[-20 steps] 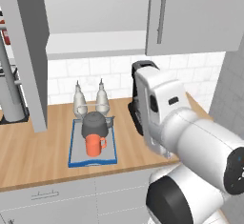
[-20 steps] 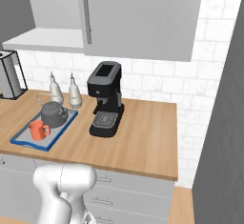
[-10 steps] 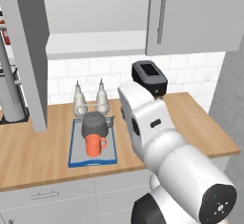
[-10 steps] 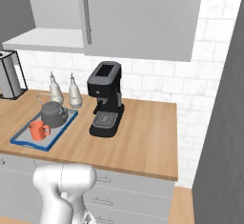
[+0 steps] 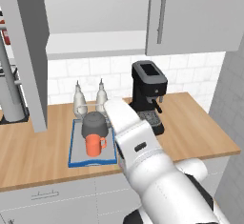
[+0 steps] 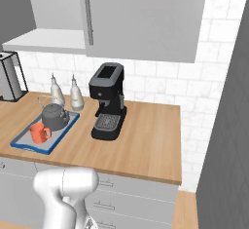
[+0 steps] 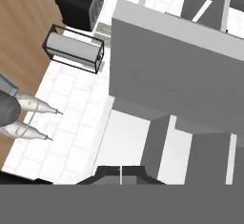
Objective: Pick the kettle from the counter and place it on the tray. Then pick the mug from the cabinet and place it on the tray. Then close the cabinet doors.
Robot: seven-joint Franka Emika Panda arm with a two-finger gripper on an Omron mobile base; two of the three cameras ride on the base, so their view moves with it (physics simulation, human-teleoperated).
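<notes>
Left base view: my tray holds the kettle with the mug at its 6 o'clock, so I judge only the cabinet doors remain. The left door stands open at 10 o'clock. My gripper, clenched and empty, must push it closed.
</notes>
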